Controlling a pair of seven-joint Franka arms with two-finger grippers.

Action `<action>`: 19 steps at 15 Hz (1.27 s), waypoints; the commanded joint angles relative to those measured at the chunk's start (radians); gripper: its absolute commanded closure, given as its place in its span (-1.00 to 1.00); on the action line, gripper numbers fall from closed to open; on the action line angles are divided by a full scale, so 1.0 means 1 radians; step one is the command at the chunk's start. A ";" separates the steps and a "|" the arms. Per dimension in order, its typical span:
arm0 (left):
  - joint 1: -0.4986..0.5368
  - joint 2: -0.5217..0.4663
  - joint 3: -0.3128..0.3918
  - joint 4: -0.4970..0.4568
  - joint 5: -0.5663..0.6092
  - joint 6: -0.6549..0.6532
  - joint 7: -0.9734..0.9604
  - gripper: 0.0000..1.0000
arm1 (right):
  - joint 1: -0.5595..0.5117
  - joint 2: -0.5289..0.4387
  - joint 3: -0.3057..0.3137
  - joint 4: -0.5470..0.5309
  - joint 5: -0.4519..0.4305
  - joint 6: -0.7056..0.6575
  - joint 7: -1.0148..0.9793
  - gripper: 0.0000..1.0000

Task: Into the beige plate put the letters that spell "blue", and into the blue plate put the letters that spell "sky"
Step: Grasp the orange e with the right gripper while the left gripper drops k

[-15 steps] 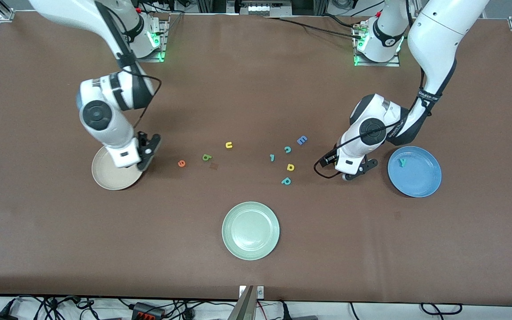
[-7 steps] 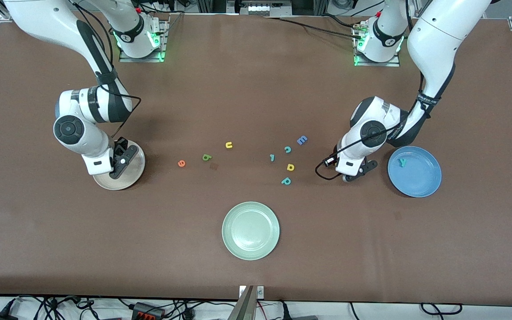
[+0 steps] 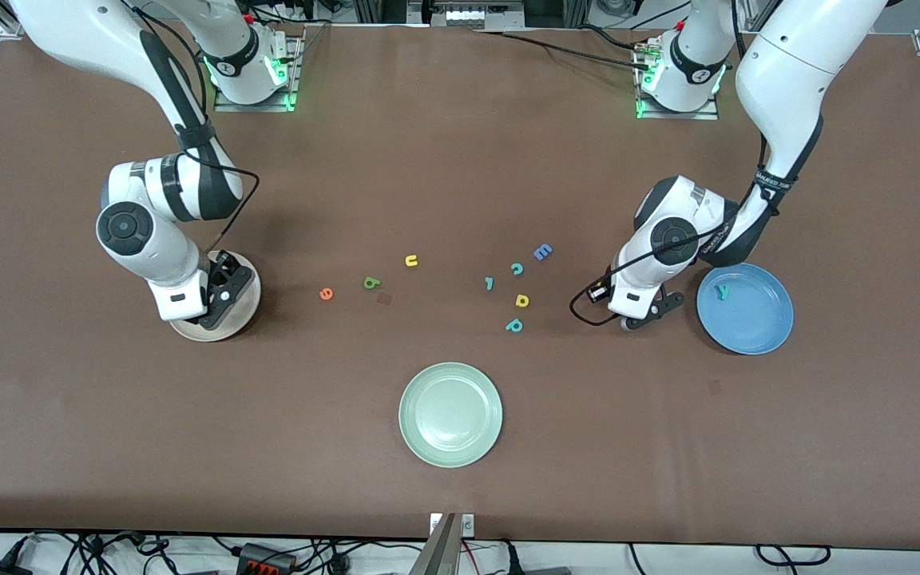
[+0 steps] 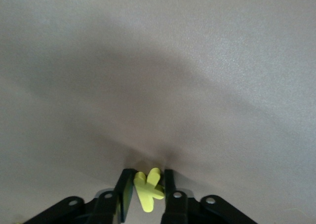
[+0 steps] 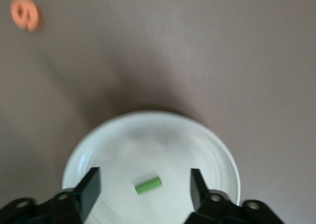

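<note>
Yellow "k" (image 4: 148,189), a small foam letter, was pinched between the left gripper (image 3: 642,312)'s fingers, low over the brown table (image 3: 460,447) beside the blue plate (image 3: 755,327). Teal "y" (image 3: 721,292) lay in that plate. The right gripper (image 5: 143,187) hung spread over the beige plate (image 5: 98,150), where the green "l" (image 5: 148,185) lay.

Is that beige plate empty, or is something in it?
Not empty: a small green bar lies in the beige plate, below the right hand, which is open.
</note>
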 commanded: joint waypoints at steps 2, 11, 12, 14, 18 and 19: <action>0.011 0.025 -0.002 0.014 0.034 0.002 -0.003 0.56 | 0.103 0.007 0.003 0.015 0.000 -0.009 0.282 -1.00; 0.075 -0.133 -0.007 0.139 0.033 -0.411 0.456 0.88 | 0.231 0.094 0.005 0.085 0.077 0.001 0.810 -1.00; 0.097 -0.135 -0.007 0.158 0.033 -0.453 0.559 0.88 | 0.233 0.106 0.005 0.088 0.095 0.002 0.841 -1.00; 0.155 -0.135 -0.007 0.164 0.033 -0.473 0.763 0.88 | 0.246 0.126 0.006 0.094 0.174 0.017 0.850 -1.00; 0.290 -0.121 -0.005 0.158 0.034 -0.424 1.102 0.85 | 0.269 0.151 0.006 0.093 0.218 0.039 0.850 -1.00; 0.316 -0.100 -0.005 0.149 0.034 -0.382 1.163 0.79 | 0.269 0.164 0.006 0.093 0.218 0.047 0.850 -0.77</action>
